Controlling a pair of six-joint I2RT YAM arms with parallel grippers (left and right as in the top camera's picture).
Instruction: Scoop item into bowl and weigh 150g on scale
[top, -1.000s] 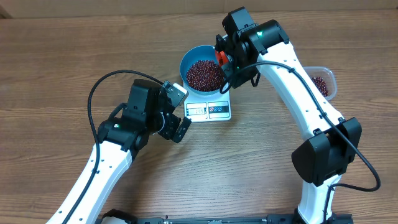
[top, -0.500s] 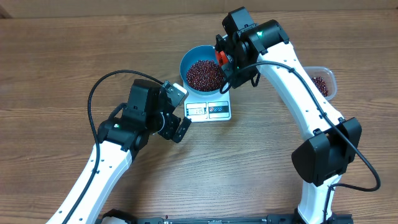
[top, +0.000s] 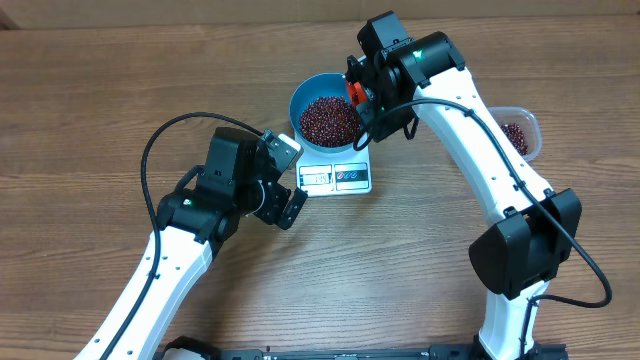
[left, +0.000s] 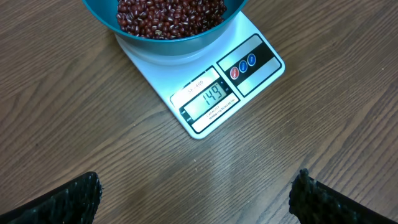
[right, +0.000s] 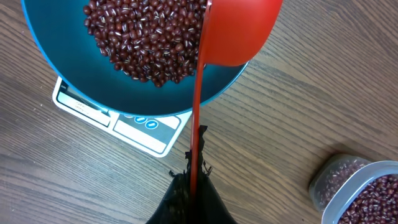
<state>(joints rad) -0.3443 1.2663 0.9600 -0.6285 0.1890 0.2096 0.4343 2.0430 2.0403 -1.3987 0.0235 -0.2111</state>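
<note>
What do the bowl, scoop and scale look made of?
The bowl looks like plastic: smooth, uniformly blue, soft sheen. The scoop is probably plastic too: solid red, thin flat handle. The scale seems a white plastic body with a glossy printed panel.

White links (top: 478, 150) meet black joints (top: 522, 248) (black cables (top: 143, 172) loop outside).

Red scoop (right: 239, 31) above bowl (right: 53, 43) of beans (right: 146, 37)

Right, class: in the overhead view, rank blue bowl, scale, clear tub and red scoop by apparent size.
1. blue bowl
2. scale, partly under the bowl
3. clear tub, partly behind the right arm, so unsure against the scale
4. red scoop
</note>
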